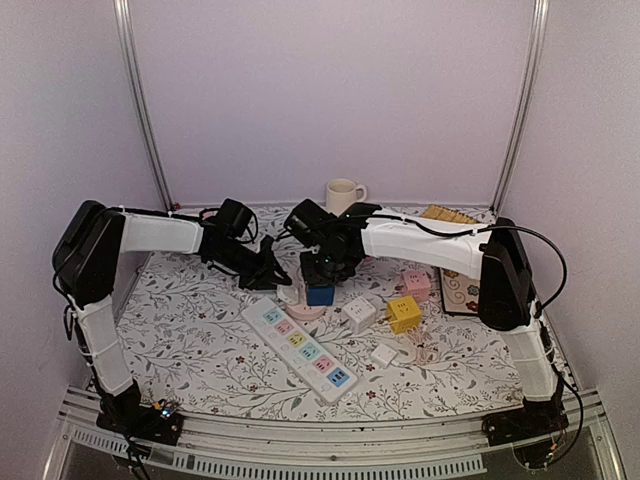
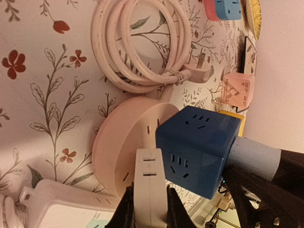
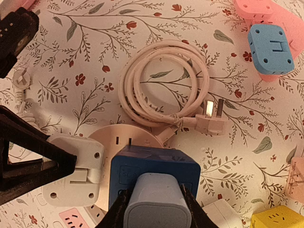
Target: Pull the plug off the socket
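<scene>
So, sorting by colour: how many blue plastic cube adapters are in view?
2. One blue cube adapter sits on the round pink socket base; the second blue adapter lies past the coiled white cable, beside a pink adapter. More may be hidden.

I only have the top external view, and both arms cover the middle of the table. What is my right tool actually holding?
Observer: The right tool is shut on the pale grey-blue plastic plug, which sits flush on the blue plastic cube socket; no prongs show.
Operator: And the left tool?
Observer: The left tool is shut on the white plastic adapter block at the rim of the round pink socket disc.
Operator: Is anything hidden under the arms?
Observer: A coiled white cable lies beyond the disc, its own plug free on the tablecloth with bare prongs.
</scene>
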### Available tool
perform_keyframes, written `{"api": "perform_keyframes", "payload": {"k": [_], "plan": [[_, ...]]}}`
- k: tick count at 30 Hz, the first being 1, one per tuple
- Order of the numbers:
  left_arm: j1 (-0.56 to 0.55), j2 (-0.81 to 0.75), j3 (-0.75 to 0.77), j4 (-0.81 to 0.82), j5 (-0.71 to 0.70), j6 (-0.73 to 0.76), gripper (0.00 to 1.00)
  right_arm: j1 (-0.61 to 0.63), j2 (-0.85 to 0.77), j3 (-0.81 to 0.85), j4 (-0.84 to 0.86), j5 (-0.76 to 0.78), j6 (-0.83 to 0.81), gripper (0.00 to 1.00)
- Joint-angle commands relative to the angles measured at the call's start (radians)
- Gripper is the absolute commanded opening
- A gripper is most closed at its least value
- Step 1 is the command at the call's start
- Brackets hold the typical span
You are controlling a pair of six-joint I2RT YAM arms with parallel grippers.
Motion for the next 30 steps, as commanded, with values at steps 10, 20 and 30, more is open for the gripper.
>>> {"api": "perform_keyframes", "payload": {"k": [10,20,30], "plan": [[0.020,-0.073,0.047,0.030,0.082,0.068,0.00,0.008,0.064,-0.003,-0.062,-0.020,-0.021,0.33],[0.160,-0.310,-0.117,-0.066,-0.181,0.126,0.00,-0.003,0.058,0.062,-0.062,-0.040,-0.038,0.34],[0.245,-0.472,-0.247,-0.269,-0.675,0.157,0.00,-0.015,0.028,0.103,-0.061,-0.048,-0.051,0.42]]}}
